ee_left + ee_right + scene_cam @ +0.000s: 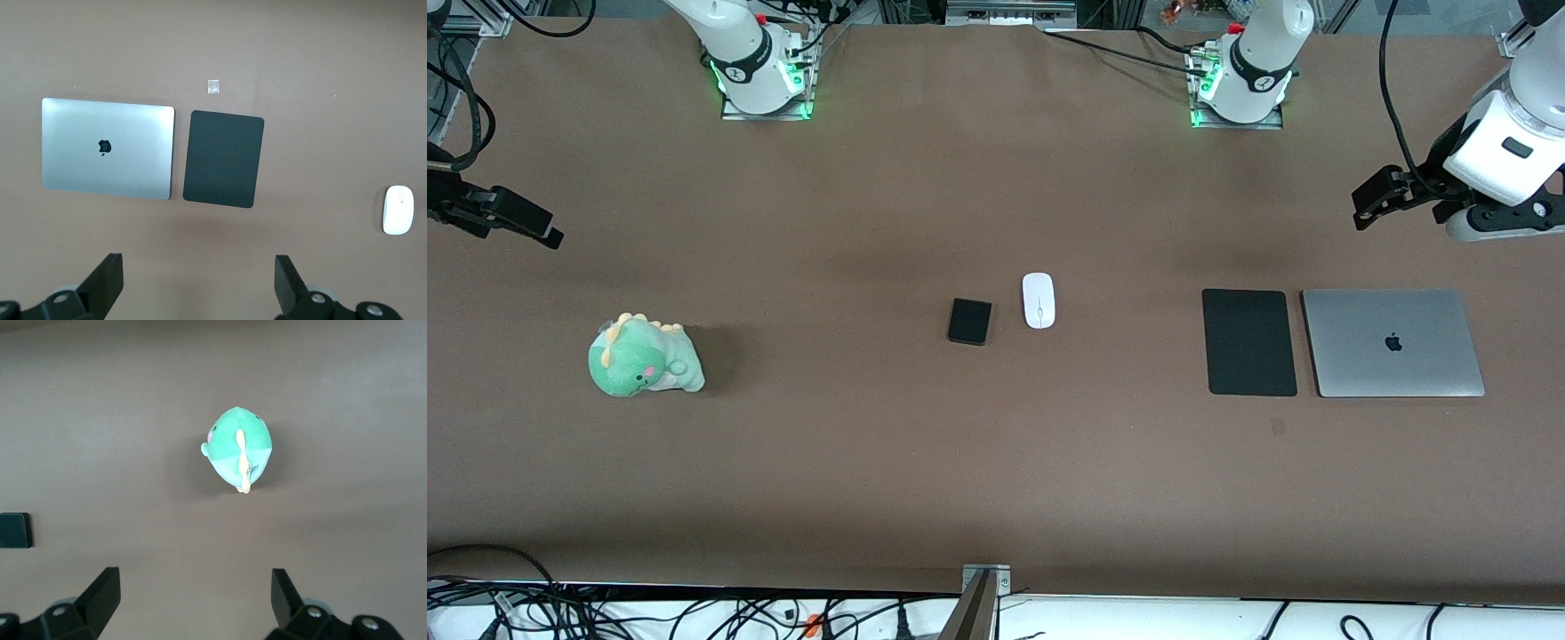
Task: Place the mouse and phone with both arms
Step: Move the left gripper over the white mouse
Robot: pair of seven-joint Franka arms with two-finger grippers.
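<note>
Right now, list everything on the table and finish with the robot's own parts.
mouse: one, white, mid-table, beside the phone on the left arm's side.
phone: one, black, mid-table, slightly nearer the front camera than the mouse.
mouse pad: one, black, flat, toward the left arm's end of the table, beside the laptop.
laptop: one, silver-grey, lid closed, nearest the left arm's end.
plush dinosaur: one, green with yellow spikes, toward the right arm's end.
table: one, brown.
left tool: one, dark, open, empty, up in the air at the left arm's end of the table.
right tool: one, dark, open, empty, up in the air at the right arm's end of the table.
</note>
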